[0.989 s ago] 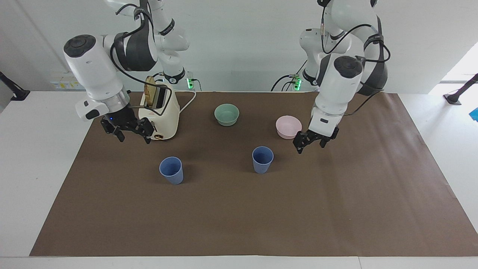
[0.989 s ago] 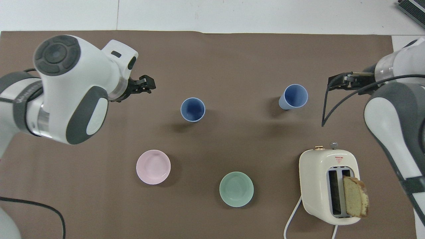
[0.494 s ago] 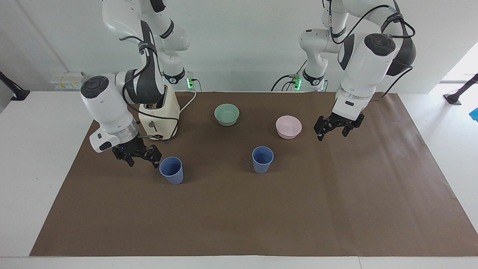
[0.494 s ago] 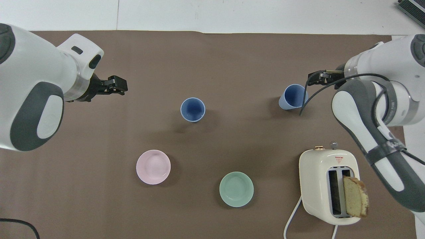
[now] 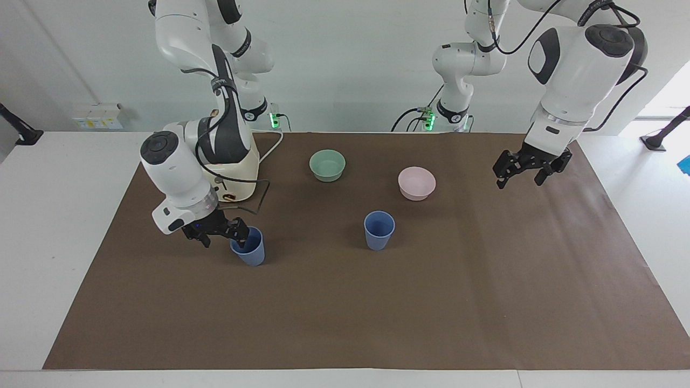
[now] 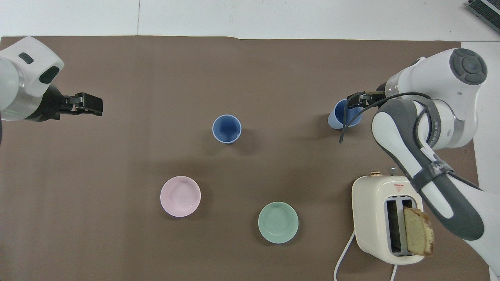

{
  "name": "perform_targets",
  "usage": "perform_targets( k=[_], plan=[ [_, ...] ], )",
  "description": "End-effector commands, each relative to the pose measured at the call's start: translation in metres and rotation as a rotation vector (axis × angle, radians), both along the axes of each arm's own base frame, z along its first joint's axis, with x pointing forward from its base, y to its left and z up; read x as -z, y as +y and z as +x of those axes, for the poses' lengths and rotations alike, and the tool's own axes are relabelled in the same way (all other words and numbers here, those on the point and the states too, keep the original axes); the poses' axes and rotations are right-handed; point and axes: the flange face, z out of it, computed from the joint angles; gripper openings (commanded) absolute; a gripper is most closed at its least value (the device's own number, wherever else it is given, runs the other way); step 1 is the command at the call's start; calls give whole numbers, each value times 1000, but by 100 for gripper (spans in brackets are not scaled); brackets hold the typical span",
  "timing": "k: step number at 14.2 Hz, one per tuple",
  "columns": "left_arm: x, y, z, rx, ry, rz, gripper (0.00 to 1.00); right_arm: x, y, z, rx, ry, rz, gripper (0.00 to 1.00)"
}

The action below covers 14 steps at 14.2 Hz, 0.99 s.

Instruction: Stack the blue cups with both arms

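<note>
Two blue cups stand upright on the brown mat. One cup [image 5: 379, 230] [image 6: 227, 128] is mid-table, alone. The other cup [image 5: 251, 252] [image 6: 339, 119] is toward the right arm's end. My right gripper [image 5: 222, 237] [image 6: 357, 99] is low at this cup's rim and open, with one finger over the cup's mouth and the other outside it. The cup is not lifted. My left gripper [image 5: 518, 180] [image 6: 88, 105] hangs open and empty over the mat toward the left arm's end, away from both cups.
A green bowl [image 5: 327, 164] and a pink bowl [image 5: 416, 182] sit nearer to the robots than the cups. A cream toaster [image 6: 384, 218] with a bread slice stands near the right arm's base, its cord on the mat.
My right gripper dropped from higher up and a little to the side to the cup at its end. My left gripper pulled back from beside the pink bowl toward its own end of the table.
</note>
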Motion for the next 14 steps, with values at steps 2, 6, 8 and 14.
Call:
perform_targets(
  k=[2, 6, 8, 14],
  plan=[
    [-27, 47, -21, 101, 30, -1, 100, 18, -1, -7, -44, 7, 12, 100],
    [-70, 54, -36, 192, 63, 15, 100, 20, 0, -5, -88, -9, 10, 40],
    [-82, 54, -49, 187, 128, 19, 100, 20, 0, -4, -105, -13, 8, 0],
    [-88, 50, -67, 135, 130, 12, 100, 5, 10, 6, -115, -44, 10, 0]
  ],
)
